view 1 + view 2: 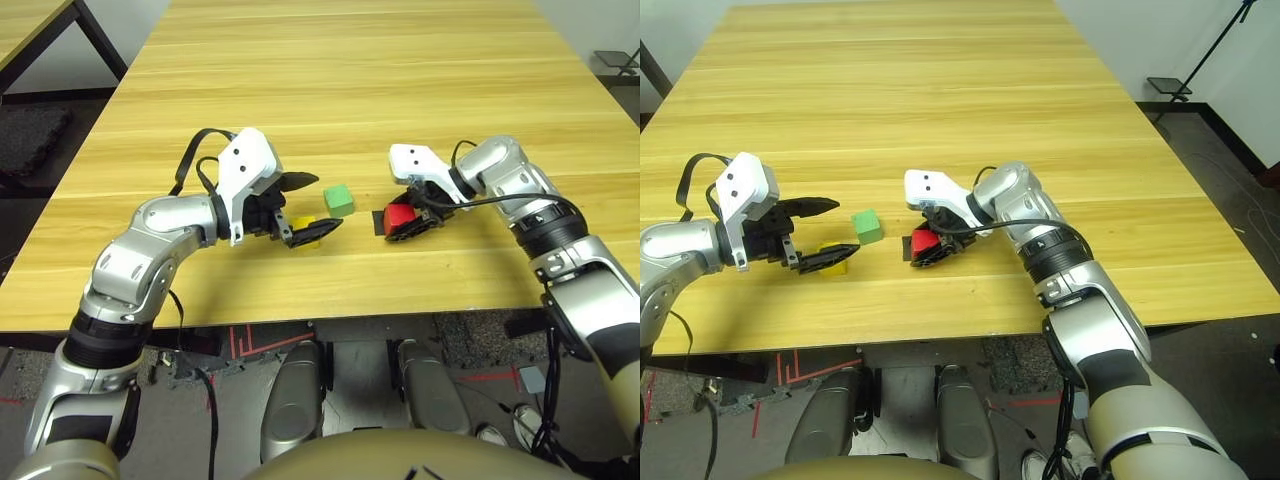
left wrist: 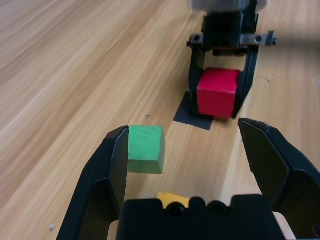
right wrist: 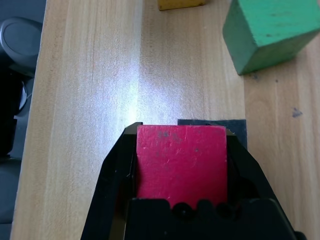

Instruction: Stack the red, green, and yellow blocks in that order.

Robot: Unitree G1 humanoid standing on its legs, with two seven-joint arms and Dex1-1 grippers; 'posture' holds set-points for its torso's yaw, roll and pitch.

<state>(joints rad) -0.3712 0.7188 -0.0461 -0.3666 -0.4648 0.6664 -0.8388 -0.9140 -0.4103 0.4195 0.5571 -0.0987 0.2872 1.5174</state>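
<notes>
My right gripper (image 1: 408, 225) is shut on the red block (image 1: 400, 216), which sits low over the flat black patch (image 1: 378, 222) near the table's front edge. I cannot tell whether the block touches the patch. The green block (image 1: 339, 199) rests on the table just left of it. My left gripper (image 1: 325, 203) is open, its fingers spread wide and pointing toward the green block. The yellow block (image 1: 305, 227) lies partly hidden under its lower finger. In the left wrist view the green block (image 2: 145, 148) sits by one finger, with the red block (image 2: 217, 92) beyond.
The wooden table (image 1: 350, 80) stretches far back behind the blocks. Its front edge (image 1: 300, 310) runs close below both grippers. A second table's corner (image 1: 40, 25) stands at the far left.
</notes>
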